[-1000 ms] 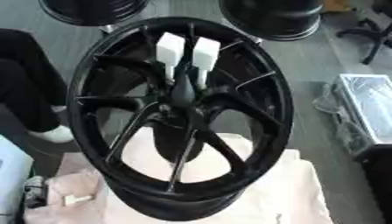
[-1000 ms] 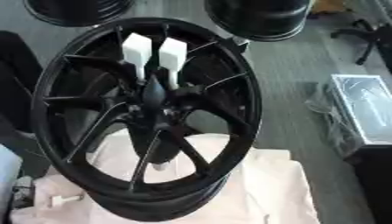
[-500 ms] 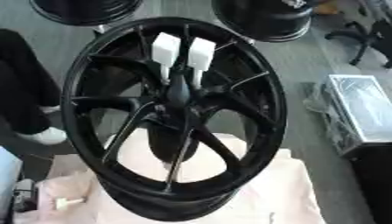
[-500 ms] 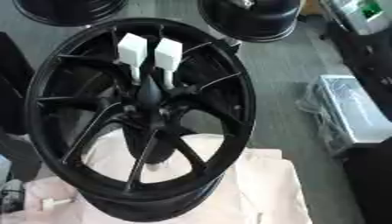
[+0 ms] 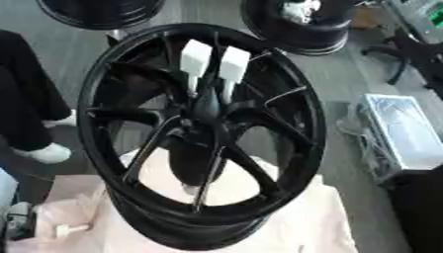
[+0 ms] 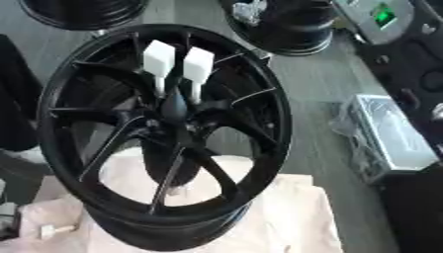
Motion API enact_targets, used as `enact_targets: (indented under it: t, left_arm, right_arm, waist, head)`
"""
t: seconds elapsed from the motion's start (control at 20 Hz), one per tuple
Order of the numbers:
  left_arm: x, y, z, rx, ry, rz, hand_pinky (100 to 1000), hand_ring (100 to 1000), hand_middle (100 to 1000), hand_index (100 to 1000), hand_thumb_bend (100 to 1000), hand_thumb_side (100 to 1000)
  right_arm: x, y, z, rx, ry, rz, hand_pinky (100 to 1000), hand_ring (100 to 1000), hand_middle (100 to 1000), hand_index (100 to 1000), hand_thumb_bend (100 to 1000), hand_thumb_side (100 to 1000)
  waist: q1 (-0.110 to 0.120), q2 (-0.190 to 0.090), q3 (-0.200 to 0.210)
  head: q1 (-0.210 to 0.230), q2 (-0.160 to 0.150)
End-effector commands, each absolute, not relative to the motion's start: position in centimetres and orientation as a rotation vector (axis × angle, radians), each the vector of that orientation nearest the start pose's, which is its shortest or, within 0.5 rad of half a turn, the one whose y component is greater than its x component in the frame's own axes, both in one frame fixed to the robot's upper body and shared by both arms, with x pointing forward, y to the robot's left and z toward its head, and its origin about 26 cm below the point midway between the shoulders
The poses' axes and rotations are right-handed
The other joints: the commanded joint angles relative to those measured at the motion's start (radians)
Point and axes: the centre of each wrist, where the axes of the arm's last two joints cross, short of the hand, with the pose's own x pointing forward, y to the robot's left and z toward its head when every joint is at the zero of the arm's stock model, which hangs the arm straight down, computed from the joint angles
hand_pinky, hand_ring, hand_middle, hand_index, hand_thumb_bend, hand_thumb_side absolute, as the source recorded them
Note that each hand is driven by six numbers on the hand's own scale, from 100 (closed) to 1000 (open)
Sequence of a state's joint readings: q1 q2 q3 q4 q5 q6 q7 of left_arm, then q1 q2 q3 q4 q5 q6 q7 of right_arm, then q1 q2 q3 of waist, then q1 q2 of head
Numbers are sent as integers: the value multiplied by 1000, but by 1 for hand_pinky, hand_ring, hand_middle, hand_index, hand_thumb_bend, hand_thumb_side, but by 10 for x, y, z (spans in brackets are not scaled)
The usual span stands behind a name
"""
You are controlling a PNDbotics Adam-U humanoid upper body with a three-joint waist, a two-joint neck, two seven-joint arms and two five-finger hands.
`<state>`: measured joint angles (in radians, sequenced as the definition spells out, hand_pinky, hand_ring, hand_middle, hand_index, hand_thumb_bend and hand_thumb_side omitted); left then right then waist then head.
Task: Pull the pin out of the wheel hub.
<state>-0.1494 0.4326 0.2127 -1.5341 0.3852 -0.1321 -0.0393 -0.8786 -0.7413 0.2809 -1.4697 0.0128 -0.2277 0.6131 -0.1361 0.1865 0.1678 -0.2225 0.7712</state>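
Observation:
A black spoked wheel hub (image 5: 286, 133) stands tilted on a pale pink cloth (image 5: 320, 222) and fills the middle of both views. Two white pins with block-shaped heads stick up side by side from its centre: the left pin (image 5: 196, 58) and the right pin (image 5: 234, 65). Their thin stems run down into the dark centre of the hub (image 5: 207, 111). A small white pin-shaped piece (image 5: 69, 230) lies on the cloth at the lower left. My right arm shows at the top right in both views.
Two more black wheels lie on the grey floor behind, one at the top left (image 5: 100, 12) and one at the top right (image 5: 298, 29). A grey case (image 5: 402, 133) sits to the right. My right arm, with a green light (image 6: 380, 17), reaches in at the top right.
The view is nearly unchanged, but my right arm has come further into view at the top right. The hub and both white pins stand as before.

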Motion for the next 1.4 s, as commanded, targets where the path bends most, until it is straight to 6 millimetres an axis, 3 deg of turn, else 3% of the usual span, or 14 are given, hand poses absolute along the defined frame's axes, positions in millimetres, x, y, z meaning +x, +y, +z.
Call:
enact_targets:
  t: [0.05,0.65,1.2,1.25,1.4]
  left_arm:
    - [307,406,94,179,-1915,44,835,766,736,850,156,813]
    - [306,407,91,192,-1900,49,834,767,734,845,154,817]
    - [303,414,85,229,-1884,77,834,767,728,842,151,824]
    - [303,415,85,233,-1882,80,834,767,728,842,152,825]
    - [302,417,83,243,-1876,89,833,767,727,841,151,829]
  right_arm:
    - [403,-280,309,-310,-1856,1640,796,812,823,870,100,315]
    - [411,-267,290,-459,-1727,1708,790,819,832,878,100,314]
    - [402,-256,299,-441,-1698,1798,780,807,819,882,100,321]
    - [402,-255,298,-437,-1688,1811,777,803,816,881,100,392]
    - [400,-252,298,-413,-1679,1837,773,797,811,878,100,496]
  waist:
    - [8,-19,0]
    - [10,-20,-10]
    - [11,-17,-12]
    - [12,-17,-13]
    - [12,-15,-15]
  head:
    - [-5,-1]
    - [-9,-1]
    - [-16,-1]
    - [-17,-1]
    - [-16,-1]
